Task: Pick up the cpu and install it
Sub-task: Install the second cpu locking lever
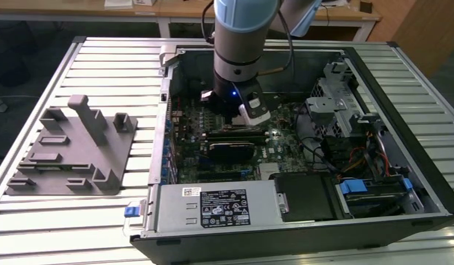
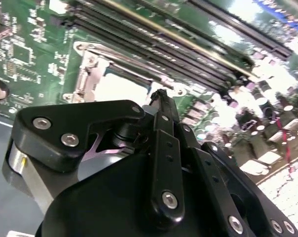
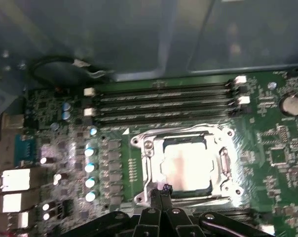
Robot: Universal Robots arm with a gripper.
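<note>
Cpu (image 3: pixel 186 165) in socket (image 3: pixel 149 148), beside memory slots (image 3: pixel 164 103); end effector (image 3: pixel 161 190) just beside socket.

no print can be read with certainty; in the exterior view a black label (image 1: pixel 225 208) crowded with white lines and symbols sits on the grey power supply (image 1: pixel 212 207), too small to make out; a small white sticker (image 1: pixel 191 191) lies at ten o'clock from it on the same box, its marks equally unclear; in the first wrist view a small white triangle mark (image 3: pixel 126 131) is printed on the green motherboard (image 3: pixel 272 133), just off the corner of the socket frame (image 3: pixel 148 148) nearest the memory slots (image 3: pixel 164 103); the cpu (image 3: pixel 186 165) shows a bright, glare-washed top with no legible marking
</note>
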